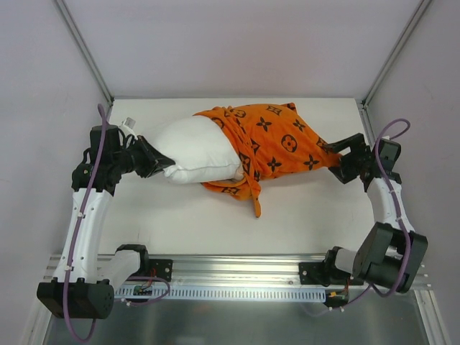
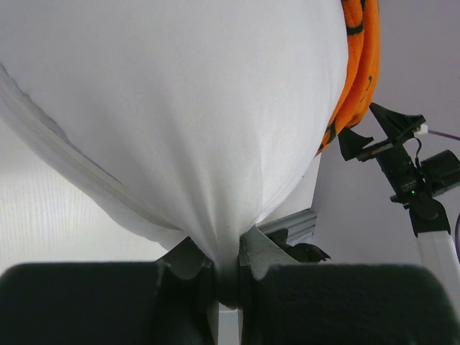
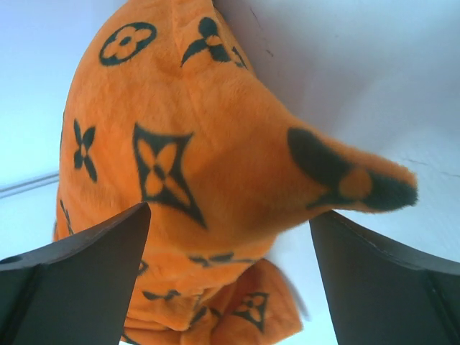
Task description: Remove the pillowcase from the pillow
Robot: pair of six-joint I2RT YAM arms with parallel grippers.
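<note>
The white pillow (image 1: 198, 147) lies across the back half of the table, its left half bare. The orange pillowcase (image 1: 277, 140) with dark flower motifs still covers the right half and bunches at the pillow's middle. My left gripper (image 1: 167, 164) is shut on the pillow's left end; in the left wrist view the white pillow (image 2: 180, 108) fabric is pinched between the jaws of the left gripper (image 2: 228, 262), with the pillowcase (image 2: 356, 72) beyond. My right gripper (image 1: 343, 158) stands open at the pillowcase's right tip. In the right wrist view the right gripper (image 3: 230, 212) straddles the pillowcase (image 3: 201, 144) corner without clamping it.
The white table (image 1: 302, 215) is boxed in by pale walls at the back and both sides, with metal posts (image 1: 86, 50) in the corners. An aluminium rail (image 1: 237, 269) carrying both arm bases runs along the near edge. The right arm (image 2: 410, 180) shows in the left wrist view.
</note>
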